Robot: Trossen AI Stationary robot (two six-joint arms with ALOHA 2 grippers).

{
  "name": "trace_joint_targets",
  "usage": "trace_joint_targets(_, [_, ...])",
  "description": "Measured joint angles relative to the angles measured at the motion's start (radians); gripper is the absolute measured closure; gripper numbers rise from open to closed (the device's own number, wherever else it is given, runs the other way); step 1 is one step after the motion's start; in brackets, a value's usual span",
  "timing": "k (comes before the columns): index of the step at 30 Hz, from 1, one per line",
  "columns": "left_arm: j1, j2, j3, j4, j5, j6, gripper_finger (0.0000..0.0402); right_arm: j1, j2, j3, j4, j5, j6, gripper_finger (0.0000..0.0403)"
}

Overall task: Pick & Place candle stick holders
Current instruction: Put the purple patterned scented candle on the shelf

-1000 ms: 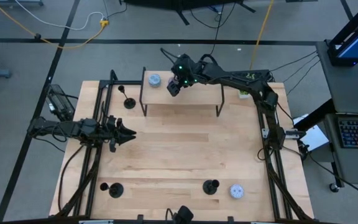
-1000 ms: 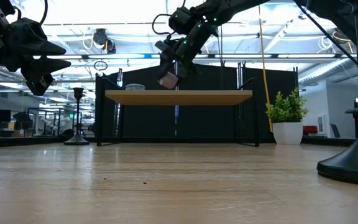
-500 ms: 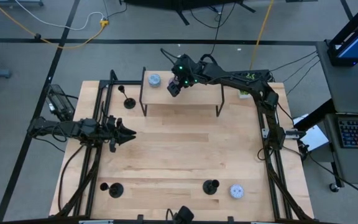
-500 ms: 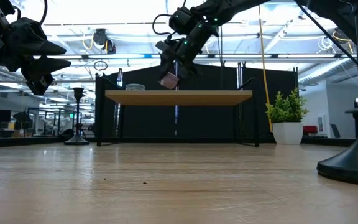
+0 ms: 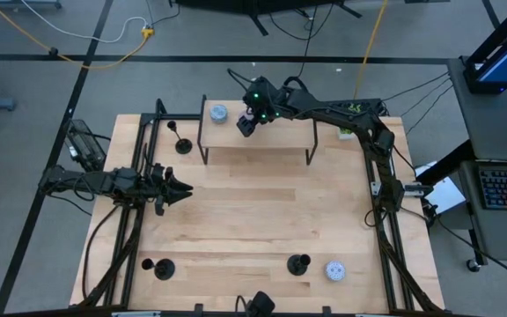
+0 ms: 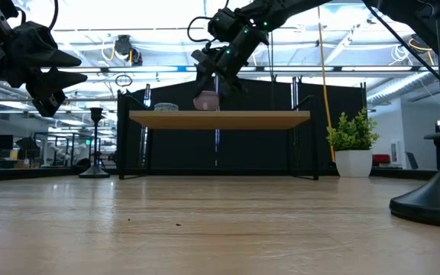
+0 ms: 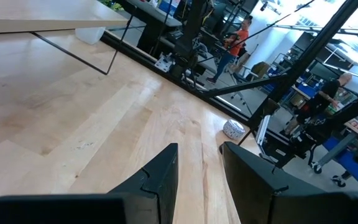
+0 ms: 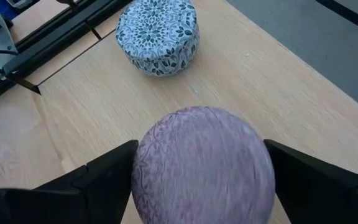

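From where I stand, none of the three candle stick holders has been dealt with yet: one point(image 5: 182, 143) stands at about ten o'clock on the table, just beside the left leg of the small raised shelf point(image 5: 280, 138), another point(image 5: 162, 268) sits down at seven o'clock with its base near the front edge, and the third point(image 5: 298, 263) stands at about six o'clock, just beside a pale-blue patterned tin point(image 5: 334, 270). All of them rest on the tabletop, untouched — so by my reckoning the holders' part of the job is all still ahead. The right gripper point(image 5: 248, 122) is up at twelve o'clock over the shelf, its fingers closed around a lilac tin point(image 8: 202, 165) that looks to be resting on the shelf top, near a second blue patterned tin point(image 8: 157, 33). The left gripper point(image 5: 174, 187) waits at nine o'clock above the wood, fingers slightly apart and holding nothing.
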Motion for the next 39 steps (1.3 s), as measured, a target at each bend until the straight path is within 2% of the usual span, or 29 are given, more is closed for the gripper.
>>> trace_joint_targets(34, [0.0, 0.0, 0.0, 0.002, 0.018, -0.01, 0.027, 0.0, -0.029, 0.0, -0.014, 0.003, -0.056, 0.0069])
trace_joint_targets(39, [0.0, 0.0, 0.0, 0.001, 0.019, -0.011, 0.027, 0.007, -0.09, 0.0, -0.043, 0.075, -0.079, 0.0073])
